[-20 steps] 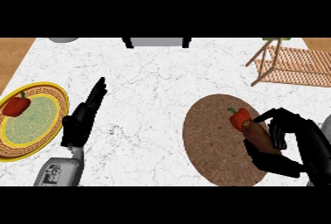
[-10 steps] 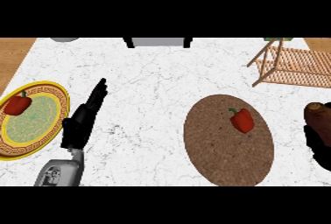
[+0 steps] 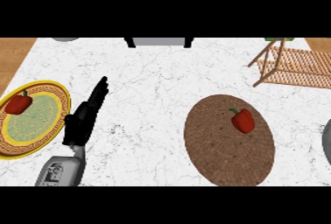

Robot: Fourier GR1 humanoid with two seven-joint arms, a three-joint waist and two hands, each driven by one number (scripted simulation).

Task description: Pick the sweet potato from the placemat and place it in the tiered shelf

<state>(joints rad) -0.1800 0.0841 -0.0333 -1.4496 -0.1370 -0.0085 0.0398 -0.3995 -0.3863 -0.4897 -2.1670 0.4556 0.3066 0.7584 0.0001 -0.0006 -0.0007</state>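
Note:
The brown oval placemat [image 3: 220, 148] lies right of centre. Only a red bell pepper [image 3: 243, 121] rests on it, and no sweet potato shows anywhere. The wooden tiered shelf [image 3: 294, 70] stands at the far right, partly cut off by the edge. My left hand [image 3: 87, 116] rests open on the counter, fingers straight, just right of the yellow plate. Only a piece of a grey object shows at the right edge; my right arm is out of view.
A yellow patterned plate [image 3: 45, 131] at the left edge holds another red pepper [image 3: 19, 103]. A grey and black appliance [image 3: 158, 41] and a grey round object [image 3: 65, 39] sit along the far edge. White marble counter [image 3: 155, 83] spreads between plate and placemat.
My right hand, curled on a brown thing at the placemat's right side, moved right and left the view. The red pepper stayed on the placemat. My left hand has not moved.

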